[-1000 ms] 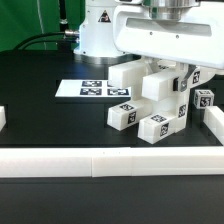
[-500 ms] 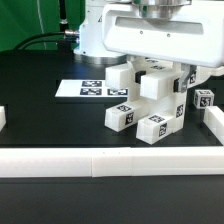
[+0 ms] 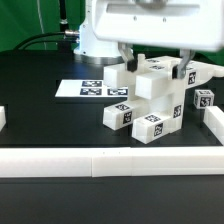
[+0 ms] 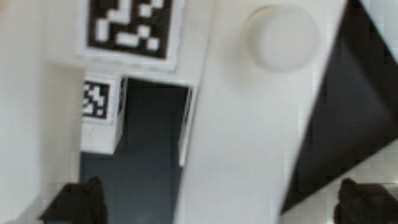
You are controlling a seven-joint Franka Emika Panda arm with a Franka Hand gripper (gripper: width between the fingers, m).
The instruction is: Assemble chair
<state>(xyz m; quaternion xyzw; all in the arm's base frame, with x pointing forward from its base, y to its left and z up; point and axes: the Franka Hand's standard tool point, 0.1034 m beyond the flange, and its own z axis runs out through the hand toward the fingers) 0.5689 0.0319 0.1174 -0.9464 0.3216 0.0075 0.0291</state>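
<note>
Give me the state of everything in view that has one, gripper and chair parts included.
chair: partly assembled, standing clustered on the table, not held.
gripper: open, straddling the chair's upper piece, gripping nothing.
small tagged piece: lying apart from the cluster, at the exterior view's right.
marker board: flat on the table, uncovered.

The gripper (image 3: 155,58) hangs over the chair (image 3: 155,88), dark fingers (image 3: 124,54) spread wide either side of its top block; the marker board (image 3: 90,89) lies on the black table (image 3: 40,120) at the exterior view's left; a white border wall (image 3: 100,161) runs along the front.
</note>
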